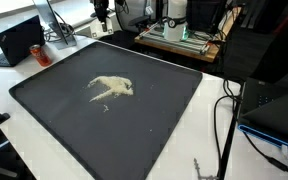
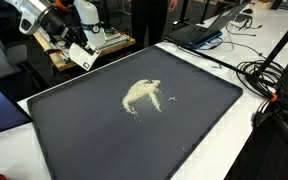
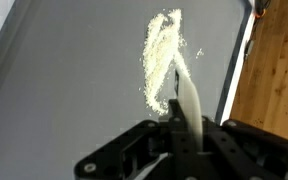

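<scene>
A pale, crumbly pile of powder lies near the middle of a large dark tray. In the wrist view the pile stretches away ahead of my gripper. The gripper is shut on a thin white blade-like tool that points toward the pile's near end. In both exterior views the gripper hangs above the tray's far edge, apart from the pile, with the white tool sticking out below it.
A laptop and a red can sit beside the tray. Black cables trail along one side. Another laptop and a wooden bench with equipment stand behind. The bench's wooden top shows past the tray edge.
</scene>
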Controlling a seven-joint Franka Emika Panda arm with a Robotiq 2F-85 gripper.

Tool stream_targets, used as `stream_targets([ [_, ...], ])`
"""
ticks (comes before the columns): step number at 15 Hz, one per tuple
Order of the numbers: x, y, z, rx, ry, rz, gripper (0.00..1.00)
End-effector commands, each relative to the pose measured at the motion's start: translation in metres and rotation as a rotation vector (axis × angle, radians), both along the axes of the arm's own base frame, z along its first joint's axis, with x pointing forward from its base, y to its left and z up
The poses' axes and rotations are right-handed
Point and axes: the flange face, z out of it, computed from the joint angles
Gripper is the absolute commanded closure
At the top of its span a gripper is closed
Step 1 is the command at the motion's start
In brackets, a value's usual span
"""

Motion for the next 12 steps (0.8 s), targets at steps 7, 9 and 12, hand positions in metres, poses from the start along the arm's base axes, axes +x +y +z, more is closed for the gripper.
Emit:
stream_targets([
  [7,-0.011,0.010,0.023,0.014,-0.072,0.127,0.99],
  [9,-0.009,0.013,0.031,-0.043,-0.086,0.211,0.99],
  [12,-0.005,0.021,0.046,-0.155,-0.105,0.337,0.99],
])
